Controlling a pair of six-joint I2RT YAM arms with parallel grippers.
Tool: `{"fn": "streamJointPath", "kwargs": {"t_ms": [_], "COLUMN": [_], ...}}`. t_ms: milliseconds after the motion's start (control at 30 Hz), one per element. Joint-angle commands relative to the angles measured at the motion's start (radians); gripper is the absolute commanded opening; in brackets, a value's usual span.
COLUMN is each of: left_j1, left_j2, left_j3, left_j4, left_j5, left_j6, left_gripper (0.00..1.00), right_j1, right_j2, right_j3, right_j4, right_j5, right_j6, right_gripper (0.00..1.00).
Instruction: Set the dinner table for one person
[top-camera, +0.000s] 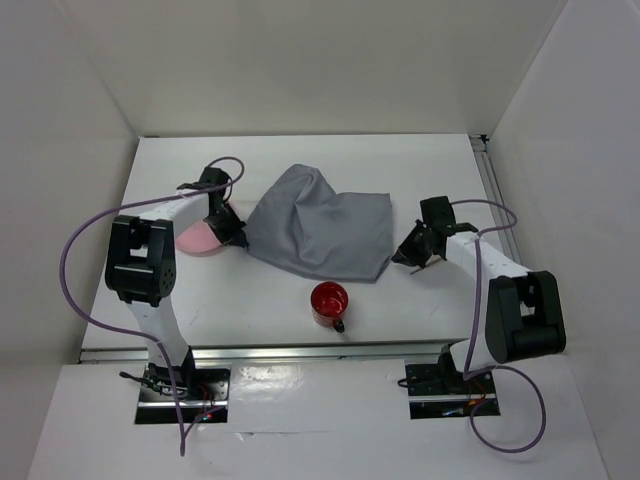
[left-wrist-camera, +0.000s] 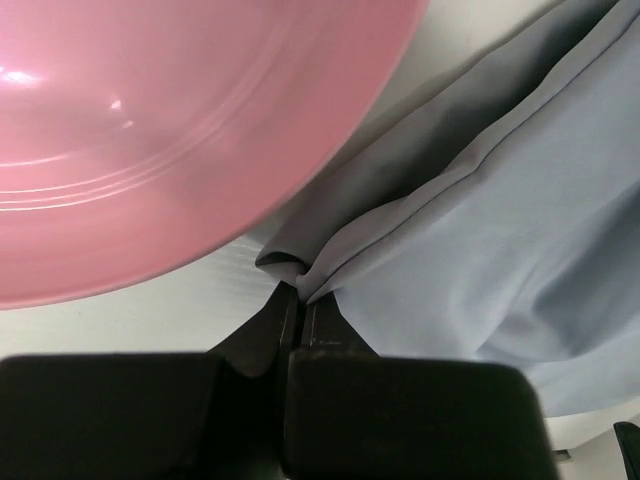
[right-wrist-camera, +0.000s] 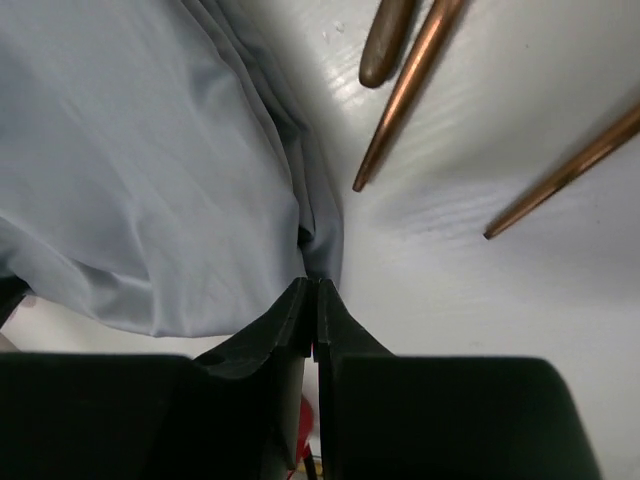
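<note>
A crumpled grey cloth (top-camera: 320, 235) lies in the middle of the white dinner table (top-camera: 420, 170). My left gripper (top-camera: 236, 236) is shut on the cloth's left corner, and the pinched fold (left-wrist-camera: 290, 268) shows right at the closed fingertips of the left gripper (left-wrist-camera: 300, 296). A pink plate (top-camera: 200, 240) sits just left of that corner and fills the upper left of the left wrist view (left-wrist-camera: 150, 130). My right gripper (top-camera: 406, 256) is shut on the cloth's right edge (right-wrist-camera: 322, 240), with the right gripper's (right-wrist-camera: 314, 284) jaws pressed together.
A red mug (top-camera: 329, 301) stands in front of the cloth, handle toward the near edge. Copper-coloured utensil handles (right-wrist-camera: 405, 100) (right-wrist-camera: 565, 175) lie on the table just beyond the right gripper. White walls enclose the table, and a metal rail (top-camera: 492, 190) runs along its right edge.
</note>
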Motion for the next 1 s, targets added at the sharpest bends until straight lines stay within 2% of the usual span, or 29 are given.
{"fn": "streamJointPath", "kwargs": {"t_ms": [0,67,200,400,567,667,967], "left_j1": [0.012,0.012,0.012,0.012,0.012,0.012,0.012], "left_j2": [-0.051,-0.041,-0.031,-0.031,-0.031,-0.031,-0.031], "left_j3": [0.037,0.037,0.037,0.046,0.046,0.046,0.046], "left_j4": [-0.033,-0.033,-0.033,-0.033,-0.042,-0.042,-0.042], "left_j5": [-0.013,-0.001,0.009,0.009,0.018,0.018,0.027], "left_j6": [0.028,0.028,0.037,0.046,0.046,0.055,0.064], "left_gripper": [0.0,0.0,0.0,0.0,0.0,0.0,0.0], "right_j1": [-0.005,-0.005,-0.005,0.067,0.159,0.182,0.211], "right_j2": [0.048,0.08,0.12,0.197,0.255,0.278,0.28], "right_j3": [0.064,0.064,0.075,0.136,0.211,0.233,0.244], "right_j4": [0.025,0.025,0.034,0.043,0.045,0.023,-0.047], "right_j5": [0.019,0.019,-0.004,-0.014,0.015,0.034,0.146], "right_j6": [-0.021,-0.021,-0.035,-0.053,-0.044,-0.044,-0.053], "right_gripper": [0.14,0.21,0.21,0.21,0.31,0.43,0.48]}}
